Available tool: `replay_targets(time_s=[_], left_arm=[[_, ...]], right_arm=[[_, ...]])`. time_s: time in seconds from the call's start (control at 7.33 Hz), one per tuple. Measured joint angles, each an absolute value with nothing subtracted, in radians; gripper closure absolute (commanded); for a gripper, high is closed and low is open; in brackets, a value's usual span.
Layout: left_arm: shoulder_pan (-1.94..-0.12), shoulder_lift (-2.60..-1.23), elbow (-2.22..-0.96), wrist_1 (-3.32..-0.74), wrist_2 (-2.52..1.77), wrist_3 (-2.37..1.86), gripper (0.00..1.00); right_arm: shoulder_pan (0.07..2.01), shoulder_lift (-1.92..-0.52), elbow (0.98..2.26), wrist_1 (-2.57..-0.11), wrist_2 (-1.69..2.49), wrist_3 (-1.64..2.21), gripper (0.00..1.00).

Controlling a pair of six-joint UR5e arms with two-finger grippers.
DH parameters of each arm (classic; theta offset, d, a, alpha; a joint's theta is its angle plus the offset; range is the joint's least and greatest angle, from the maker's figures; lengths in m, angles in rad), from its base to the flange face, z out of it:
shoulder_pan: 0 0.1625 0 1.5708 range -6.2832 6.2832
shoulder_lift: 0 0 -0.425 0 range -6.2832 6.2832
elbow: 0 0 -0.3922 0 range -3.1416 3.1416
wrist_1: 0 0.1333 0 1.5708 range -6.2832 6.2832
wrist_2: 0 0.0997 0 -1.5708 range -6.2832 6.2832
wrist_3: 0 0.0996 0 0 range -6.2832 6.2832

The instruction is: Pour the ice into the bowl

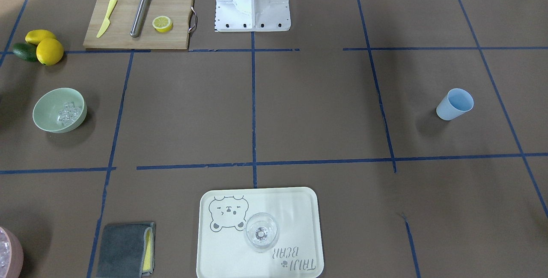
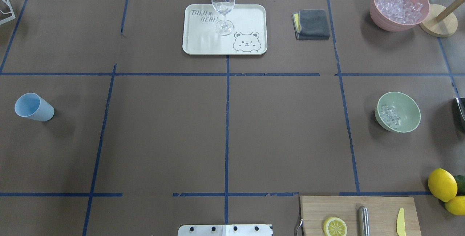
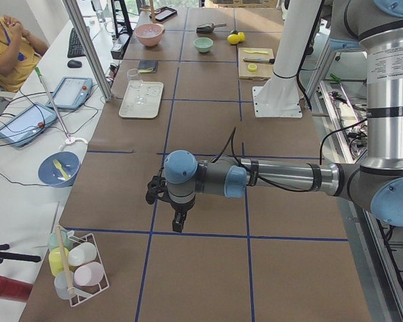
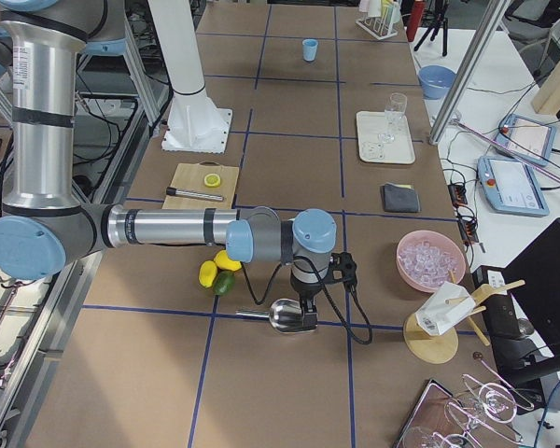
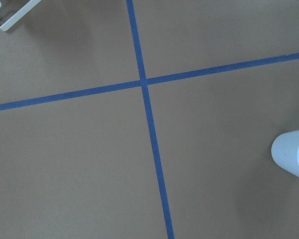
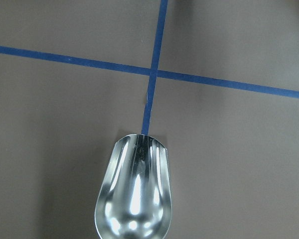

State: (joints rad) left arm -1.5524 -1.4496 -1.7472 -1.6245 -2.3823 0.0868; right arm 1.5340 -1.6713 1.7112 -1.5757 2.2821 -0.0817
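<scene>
The pale mint-green bowl (image 1: 51,103) stands at the table's right side, also in the overhead view (image 2: 406,109). A small heap of clear ice (image 1: 68,113) lies in it (image 2: 389,115). The blue cup (image 2: 34,107) stands empty on the left side (image 1: 454,104); its edge shows in the left wrist view (image 5: 293,155). My left gripper (image 3: 178,226) hangs over the table near the cup; I cannot tell if it is open. My right gripper (image 4: 305,310) hangs just over a steel scoop (image 6: 133,194); I cannot tell if it is open, but it is not holding the scoop.
A pink bowl (image 2: 378,14) full of ice stands at the far right. A tray (image 2: 247,18) bears a wine glass (image 2: 223,5). A grey cloth (image 2: 312,24), a cutting board (image 1: 122,34) with lemon half, knife and steel tube, and lemons (image 1: 49,51) lie around.
</scene>
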Motion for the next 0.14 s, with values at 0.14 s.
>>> replay_targets(time_s=[0.14], left_arm=[[-1.552, -1.450, -1.747, -1.624, -2.382, 0.087, 0.00]], right_arm=[[1.533, -1.672, 1.711, -1.575, 2.282, -0.084, 0.00]])
